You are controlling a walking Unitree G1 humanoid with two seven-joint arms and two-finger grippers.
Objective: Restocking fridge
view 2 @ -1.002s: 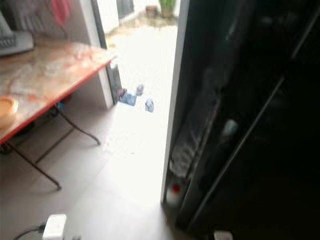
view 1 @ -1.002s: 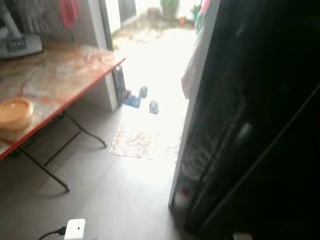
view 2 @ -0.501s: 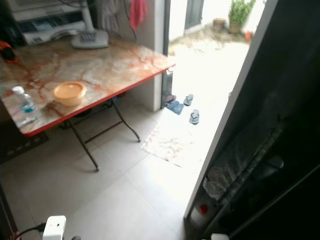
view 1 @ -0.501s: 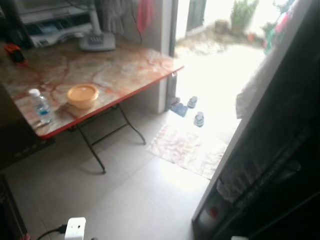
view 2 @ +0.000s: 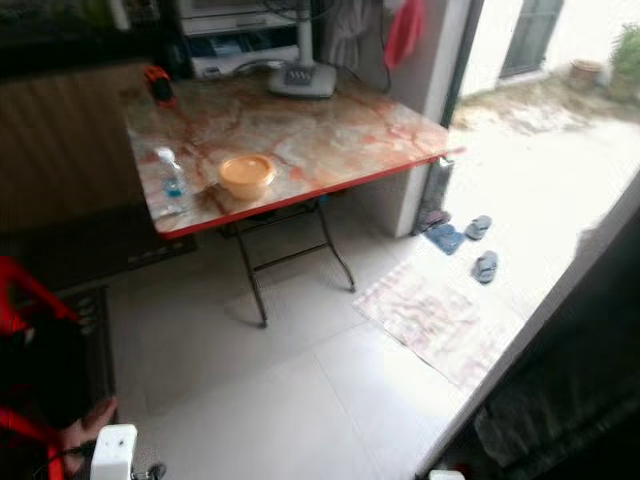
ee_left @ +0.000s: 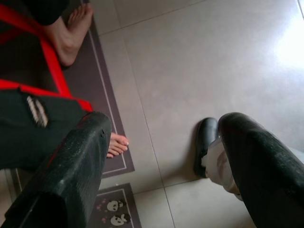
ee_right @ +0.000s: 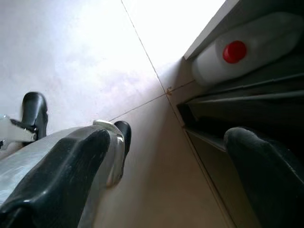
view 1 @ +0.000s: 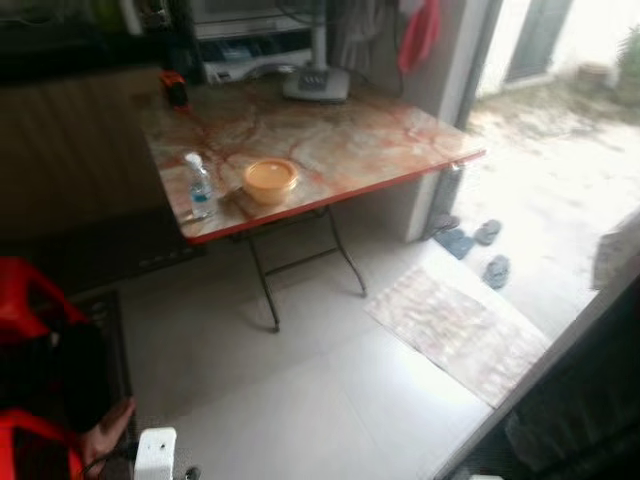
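No text, label, brand or number can be read on anything here

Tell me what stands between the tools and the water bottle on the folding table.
Open tiled floor separates the robot from the folding table where the water bottle stands beside an orange bowl. Nothing stands on that stretch. A person's foot and red chair lie off to the left. Both tools hang low and open.
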